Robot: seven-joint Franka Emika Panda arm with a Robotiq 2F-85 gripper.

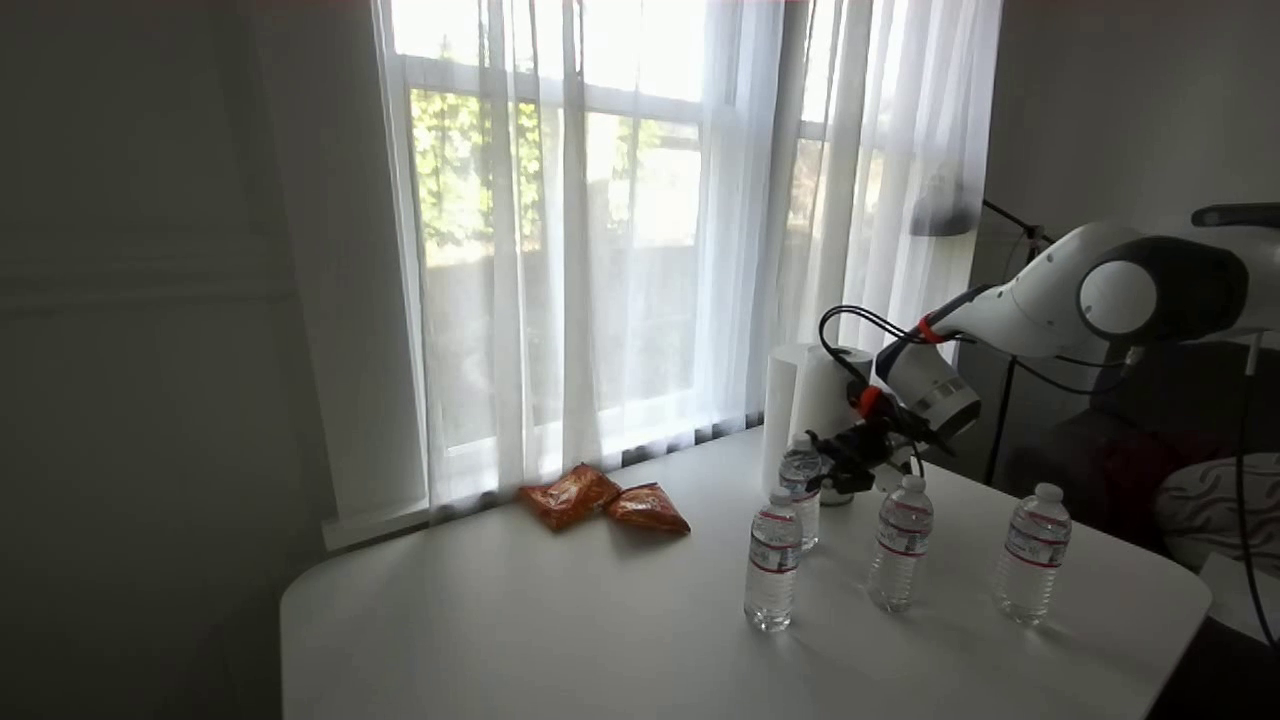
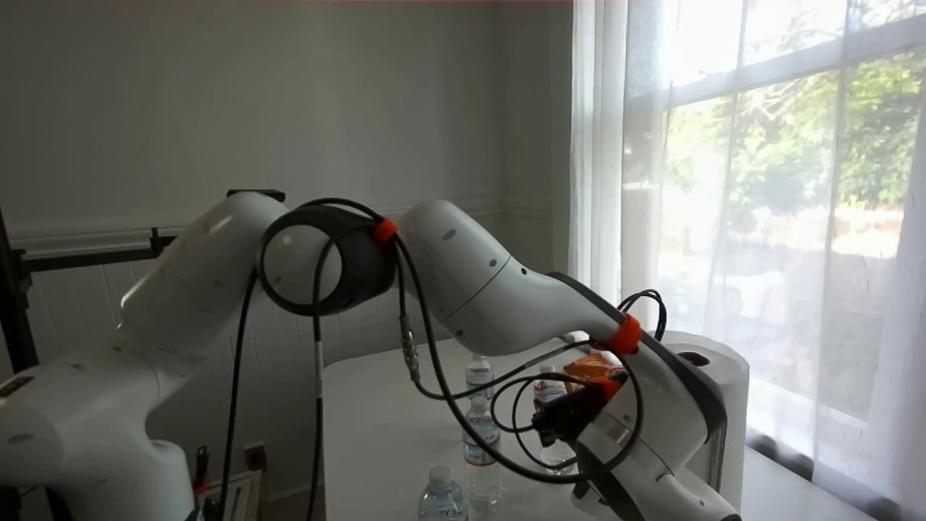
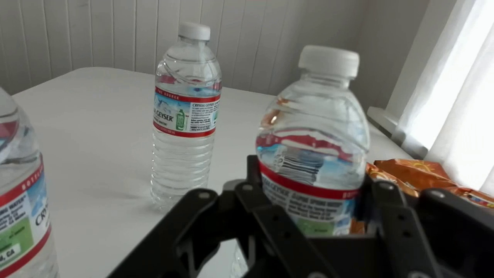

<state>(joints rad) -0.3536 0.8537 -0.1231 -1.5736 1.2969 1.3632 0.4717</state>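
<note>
Sheer curtains point(image 1: 575, 330) glow behind our white table point(image 1: 560, 620)

We have the gripper point(image 3: 310, 184) clasped around a water bottle point(image 3: 314, 112), which is upright near the paper towel roll point(image 2: 731, 405); nearby we see three other bottles point(image 1: 902, 545) standing on the table, and two orange packets point(image 1: 575, 495) lying by the curtains

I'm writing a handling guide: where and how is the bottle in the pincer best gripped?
Probably around the label of that bottle, below the sloping shoulder, coming in level from the side of the arm. The bottle stands upright, and its body is near-straight there, so the pincer can clasp both sides.
</note>
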